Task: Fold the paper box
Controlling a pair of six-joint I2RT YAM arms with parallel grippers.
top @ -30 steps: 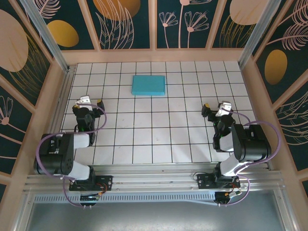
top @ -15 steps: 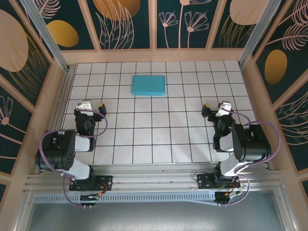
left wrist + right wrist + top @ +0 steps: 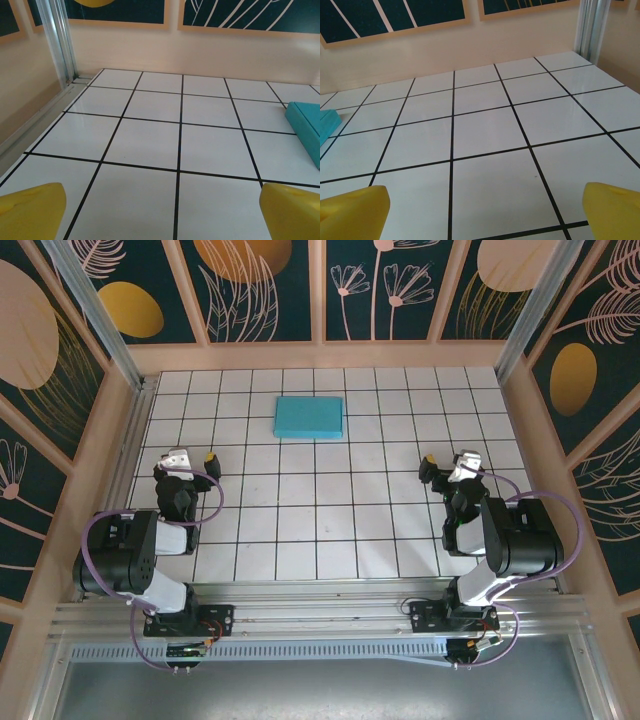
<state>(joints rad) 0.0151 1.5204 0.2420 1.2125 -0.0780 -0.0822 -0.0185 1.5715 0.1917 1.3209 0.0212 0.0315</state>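
**Folded paper box lies well ahead of two wide-open tools**

The paper box (image 3: 309, 417) is seen from above as a shallow teal rectangle, folded shut and lying flat on the white tiled table (image 3: 340, 520). It is placed well ahead of both tools. It lies forward and to the right of the left tool (image 3: 186, 457), and forward and to the left of the right tool (image 3: 452, 461). It sits closer to the back wall (image 3: 320, 355) than to either tool and is touched by neither.

The left tool's jaws are spread wide over bare tiles. In the left wrist view its yellow fingertips (image 3: 31, 212) are seen at the two lower corners. One teal corner of the box is caught at the right edge, ahead of the tool.

The right tool is likewise spread wide over bare tiles. In the right wrist view its yellow fingertips (image 3: 615, 212) are seen at the bottom corners. A sliver of the box is visible at the left edge, ahead.

The two tools are held well apart from each other, one towards each side of the table.
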